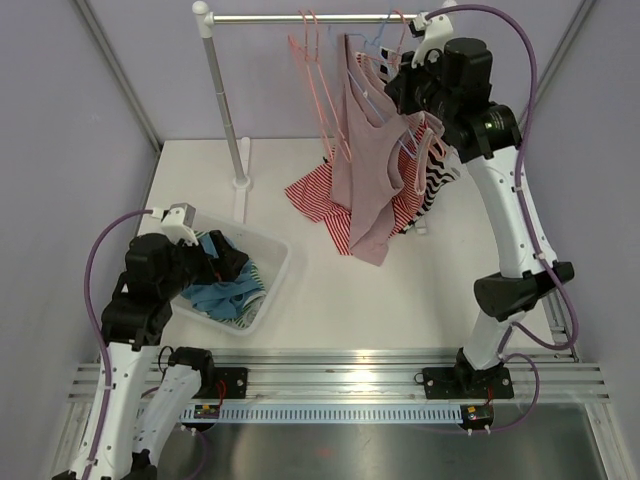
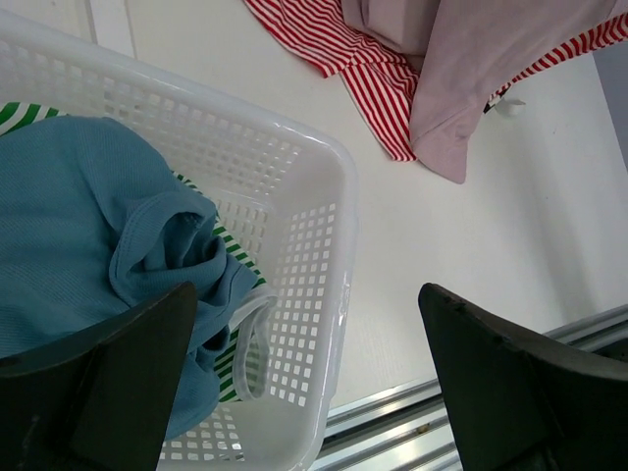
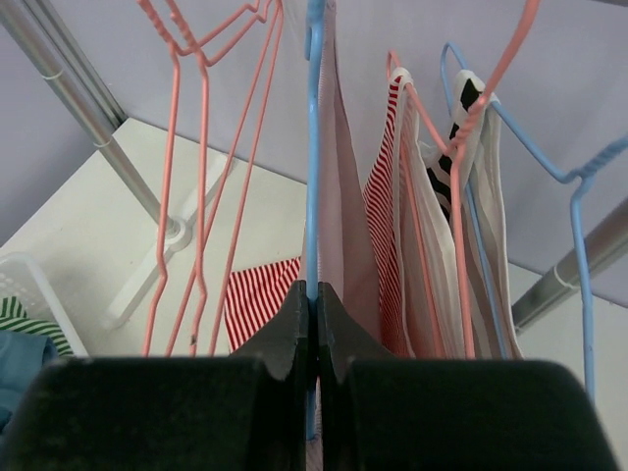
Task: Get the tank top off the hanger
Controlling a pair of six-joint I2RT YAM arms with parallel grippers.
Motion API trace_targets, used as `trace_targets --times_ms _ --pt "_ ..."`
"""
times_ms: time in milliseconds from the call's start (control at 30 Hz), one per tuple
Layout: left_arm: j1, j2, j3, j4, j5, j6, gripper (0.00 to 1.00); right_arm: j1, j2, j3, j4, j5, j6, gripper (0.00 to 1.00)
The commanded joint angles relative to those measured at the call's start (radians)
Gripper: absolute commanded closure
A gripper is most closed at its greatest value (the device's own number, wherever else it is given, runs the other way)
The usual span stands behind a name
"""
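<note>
A pale pink tank top [image 1: 365,170] hangs from a blue wire hanger [image 3: 314,147] on the rail, with its hem draped down onto the table. My right gripper [image 3: 314,294] is up at the rail and shut on that blue hanger's wire, with the pink tank top [image 3: 343,196] just to its left. In the top view the right gripper [image 1: 395,90] sits against the garment's shoulder area. My left gripper [image 2: 306,294] hovers open over the white basket [image 2: 334,196], holding nothing.
The rail [image 1: 300,18] on its pole [image 1: 225,100] also carries bare pink hangers [image 1: 318,80] and hangers with a red-striped garment [image 1: 315,190] and a black-striped garment [image 1: 435,180]. The basket [image 1: 275,245] holds a blue garment [image 2: 78,216] and a green-striped one.
</note>
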Motion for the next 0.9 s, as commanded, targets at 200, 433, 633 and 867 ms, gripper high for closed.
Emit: trace_targets --times_ms 200,433,633,867 --pt "-0.172 0.186 0.383 0.067 -0.105 -0.022 0.01 -0.002 -0.313 -0.132 -0.104 -0.025 0.033 1.00" --pt "-0.567 0.453 0.747 0.117 -0.346 0.013 0.01 -0.002 -0.549 -0.242 -0.253 -0.037 0.124 1.00" --pt "-0.770 0.608 0.882 0.313 -0.449 0.133 0.01 -0.002 -0.692 -0.256 -0.402 -0.051 0.167 1.00" --pt "-0.824 0.766 1.000 0.415 -0.393 0.237 0.03 -0.002 -0.798 -0.279 -0.527 -0.143 0.168 1.00"
